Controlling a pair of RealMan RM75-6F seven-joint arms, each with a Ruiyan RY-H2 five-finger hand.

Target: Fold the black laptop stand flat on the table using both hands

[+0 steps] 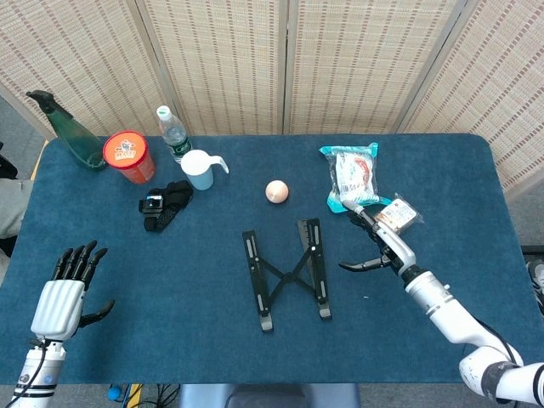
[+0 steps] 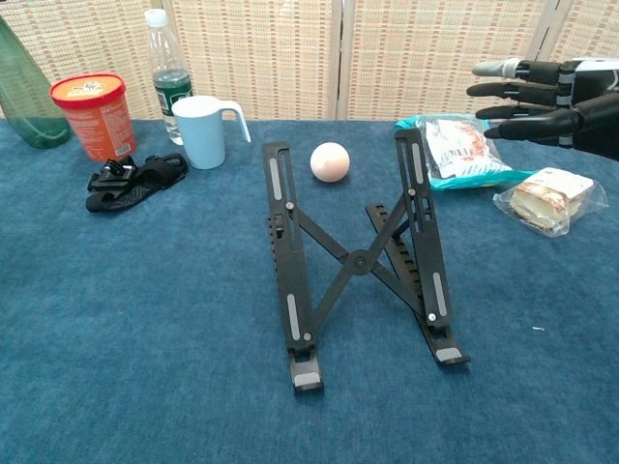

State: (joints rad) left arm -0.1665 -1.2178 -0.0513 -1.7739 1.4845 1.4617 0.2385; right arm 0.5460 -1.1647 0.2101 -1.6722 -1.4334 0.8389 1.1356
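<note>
The black laptop stand [image 1: 286,272] [image 2: 356,259] stands propped open in the middle of the table, its two rails joined by a crossed brace. My right hand [image 1: 381,246] [image 2: 546,100] hovers to the right of the stand with fingers spread and nothing in it, clear of the stand. Far off at the table's near left corner, my left hand [image 1: 62,293] rests with fingers extended and apart, holding nothing. The chest view does not show it.
A peach ball [image 1: 276,191] lies just behind the stand. Two snack packets [image 1: 352,177] [image 1: 396,218] sit at the right near my right hand. A white cup [image 1: 199,169], water bottle [image 1: 172,133], orange tub [image 1: 128,157], green bottle [image 1: 66,132] and black strap [image 1: 166,203] crowd the back left.
</note>
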